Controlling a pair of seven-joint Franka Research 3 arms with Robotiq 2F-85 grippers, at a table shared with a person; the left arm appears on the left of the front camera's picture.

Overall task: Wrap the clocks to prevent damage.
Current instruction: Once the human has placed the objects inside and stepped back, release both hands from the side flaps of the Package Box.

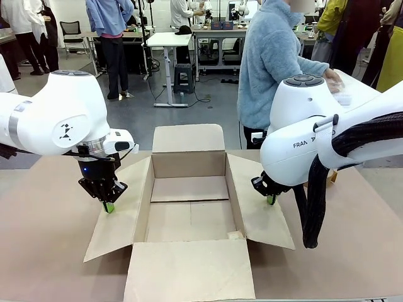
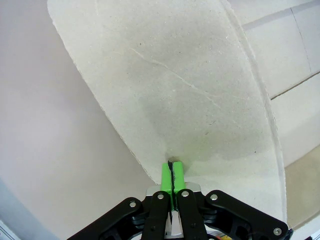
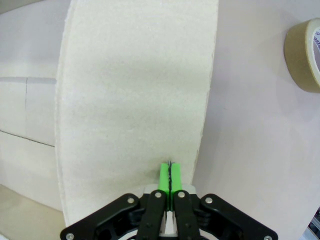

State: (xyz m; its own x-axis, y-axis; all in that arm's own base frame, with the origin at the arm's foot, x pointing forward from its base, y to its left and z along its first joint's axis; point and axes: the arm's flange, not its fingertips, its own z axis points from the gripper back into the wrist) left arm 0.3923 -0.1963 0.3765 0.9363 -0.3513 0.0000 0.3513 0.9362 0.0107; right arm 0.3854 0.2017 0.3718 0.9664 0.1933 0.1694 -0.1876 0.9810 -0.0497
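Jaws of the left gripper are together with nothing between the green pads. Its tips are down at the outer edge of the left flap of the cardboard box; whether they press or merely touch cannot be told. The box stands open at mid-table, all four flaps spread, interior bare. The right gripper is likewise closed and empty, tips on the right flap near its outer edge. A tape roll lies on the table near that flap.

No clocks can be made out; something pale lies on a separate white table at far right under the person's hand, partly hidden behind the right arm and well apart from the box; identification is uncertain.

Assessment: nothing shows the wrapping is done, and the step in hand is pinning the side flaps open for loading. The next move calls for both tips to hold steady while the clocks go in.
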